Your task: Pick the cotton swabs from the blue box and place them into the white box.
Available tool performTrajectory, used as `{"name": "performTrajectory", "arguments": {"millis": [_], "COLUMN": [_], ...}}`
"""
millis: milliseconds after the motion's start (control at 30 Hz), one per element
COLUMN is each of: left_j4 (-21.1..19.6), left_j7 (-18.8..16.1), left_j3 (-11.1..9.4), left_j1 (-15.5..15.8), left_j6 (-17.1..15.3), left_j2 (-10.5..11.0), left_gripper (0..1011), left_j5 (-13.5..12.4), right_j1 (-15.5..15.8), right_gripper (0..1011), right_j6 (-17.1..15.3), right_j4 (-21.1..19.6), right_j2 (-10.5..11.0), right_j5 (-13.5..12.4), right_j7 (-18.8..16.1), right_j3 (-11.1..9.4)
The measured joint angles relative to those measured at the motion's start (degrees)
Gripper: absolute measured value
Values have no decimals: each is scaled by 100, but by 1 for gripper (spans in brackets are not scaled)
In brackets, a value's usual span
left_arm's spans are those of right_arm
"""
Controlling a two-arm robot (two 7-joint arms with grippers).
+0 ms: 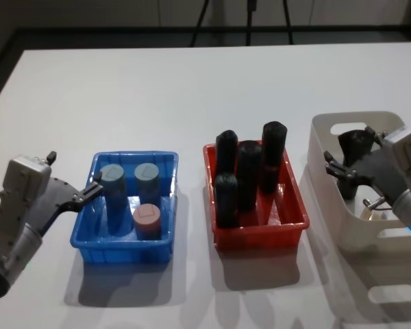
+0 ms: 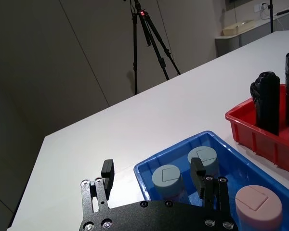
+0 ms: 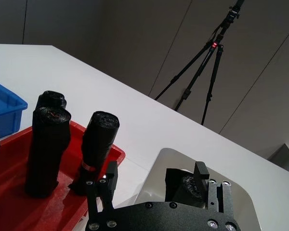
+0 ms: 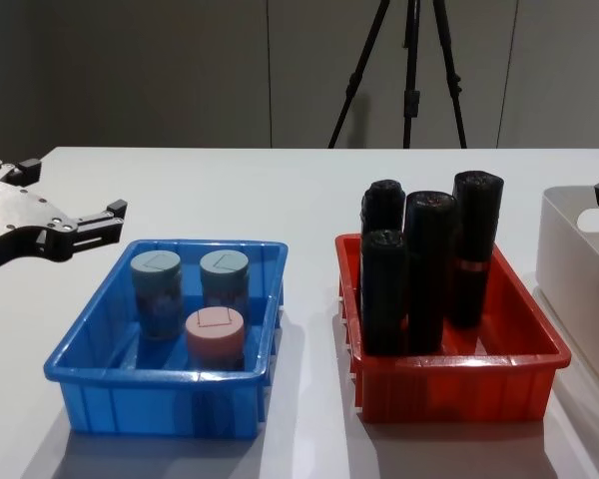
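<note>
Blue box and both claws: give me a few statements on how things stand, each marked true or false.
1. The blue box holds three tubs of cotton swabs. True.
2. All the tubs in it have pink lids. False: two lids are grey-blue and one is pink.
3. The left claw is open at the blue box's left rim, holding nothing. True.
4. The right claw is over the red tray. False: it is at the white box, open.
5. The black rolls lie flat on the table. False: they stand upright in the red tray.
</note>
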State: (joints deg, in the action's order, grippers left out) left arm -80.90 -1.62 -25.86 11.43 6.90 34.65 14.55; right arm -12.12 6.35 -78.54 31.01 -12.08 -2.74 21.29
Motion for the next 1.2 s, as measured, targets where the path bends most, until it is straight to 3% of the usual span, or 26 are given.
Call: {"name": "performTrajectory", "arguments": {"millis": [333,1200], "left_j4": [0,0], "left_j7": [0,0], "left_j3": [0,0], "left_j1": [0,0], "left_j6": [0,0], "left_j2": [0,0], "left_gripper": [1001,1001], "left_j5": [0,-1], "right_j1": [63,69], "right_gripper": [1001,1001], "right_j6": [55,57], "right_j4": [-221,-238], "right_j2": [333,364], "right_j5": [-228,-247], "right_j7": [401,437], "right_j3": [424,458]}}
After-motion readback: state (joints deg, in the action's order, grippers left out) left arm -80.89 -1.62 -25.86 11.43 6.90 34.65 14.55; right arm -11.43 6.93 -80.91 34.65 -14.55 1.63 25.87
